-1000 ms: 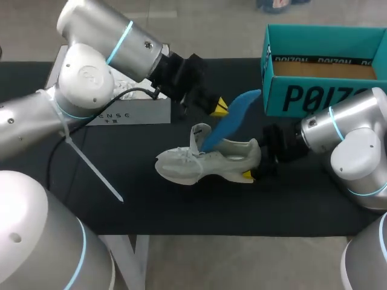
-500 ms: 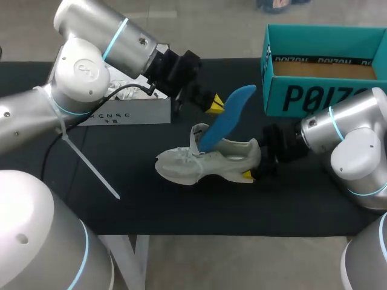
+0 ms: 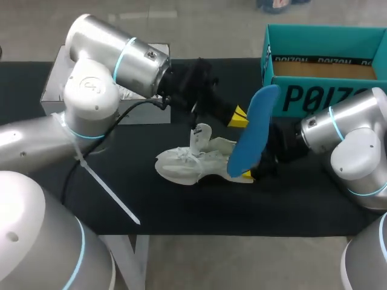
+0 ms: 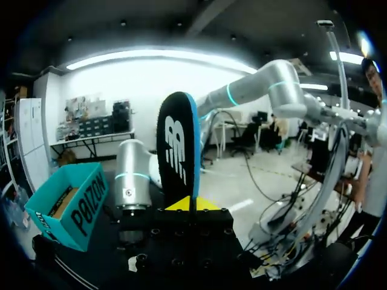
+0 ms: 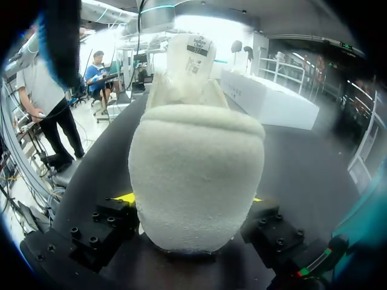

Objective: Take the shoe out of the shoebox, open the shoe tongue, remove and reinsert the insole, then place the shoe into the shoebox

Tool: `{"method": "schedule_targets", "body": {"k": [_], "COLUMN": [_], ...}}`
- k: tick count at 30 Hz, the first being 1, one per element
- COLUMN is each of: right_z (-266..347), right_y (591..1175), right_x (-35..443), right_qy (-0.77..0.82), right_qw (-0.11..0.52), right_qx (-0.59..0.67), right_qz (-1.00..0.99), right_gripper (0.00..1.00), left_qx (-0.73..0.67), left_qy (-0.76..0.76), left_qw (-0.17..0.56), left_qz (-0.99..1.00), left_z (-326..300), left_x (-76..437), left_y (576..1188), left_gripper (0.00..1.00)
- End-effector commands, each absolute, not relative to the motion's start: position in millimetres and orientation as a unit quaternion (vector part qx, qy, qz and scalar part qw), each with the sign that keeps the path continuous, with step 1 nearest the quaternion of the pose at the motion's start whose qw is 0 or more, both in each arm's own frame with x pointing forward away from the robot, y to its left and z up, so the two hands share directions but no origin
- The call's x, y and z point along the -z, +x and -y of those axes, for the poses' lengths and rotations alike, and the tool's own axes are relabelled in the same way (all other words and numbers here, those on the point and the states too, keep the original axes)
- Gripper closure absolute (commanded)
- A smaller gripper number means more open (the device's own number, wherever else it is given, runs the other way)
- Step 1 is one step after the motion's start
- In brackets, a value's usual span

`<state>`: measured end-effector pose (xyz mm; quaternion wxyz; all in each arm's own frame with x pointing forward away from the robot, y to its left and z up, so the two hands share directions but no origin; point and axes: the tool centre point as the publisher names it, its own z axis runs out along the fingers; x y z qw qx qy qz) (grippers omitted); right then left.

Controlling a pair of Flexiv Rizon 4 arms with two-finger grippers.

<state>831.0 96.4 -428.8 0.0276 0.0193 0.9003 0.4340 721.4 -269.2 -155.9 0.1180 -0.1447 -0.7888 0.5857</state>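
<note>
Black cloth covers the table from edge to edge, and both arms are over it. The left arm comes in high from its side and reaches past the middle, while the right arm lies low at its own side. At the far right corner stands the teal shoebox, open at the top with its brown floor showing. A white box sits at the far left, partly behind the left arm. Between the two arms the white shoe stands upright on its sole, toe toward the left arm, tongue pulled up. The right gripper is clamped on its heel, and the right wrist view shows that heel filling the space between the two fingers, a yellow tip at each flank. The blue insole is out of the shoe and up in the air, hanging steeply tilted with its lower end in front of the heel. The left gripper pinches it at one edge, and in the left wrist view the insole rises on edge from between the closed fingers.
</note>
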Motion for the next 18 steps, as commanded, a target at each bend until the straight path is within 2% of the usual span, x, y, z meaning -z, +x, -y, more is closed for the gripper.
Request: {"method": "schedule_targets", "body": {"k": [1, 9, 18], "right_z": [-98, -98, -98], "right_y": [831, 831, 831], "right_x": [432, 432, 432], "right_qy": [0.020, 0.020, 0.020], "right_qw": [0.028, 0.028, 0.028], "right_qx": [-0.432, -0.432, -0.432], "right_qz": [-0.901, -0.901, -0.901], "right_gripper": [1.00, 1.00, 1.00], "left_qx": [-0.601, -0.637, -0.682], "left_qy": [-0.142, -0.074, -0.024], "left_qw": [0.128, 0.226, 0.284], "left_qz": [0.776, 0.733, 0.674], "left_z": [267, 261, 242], "left_x": [142, 112, 86], "left_y": [696, 647, 610], "left_gripper": [1.00, 1.00, 1.00]}}
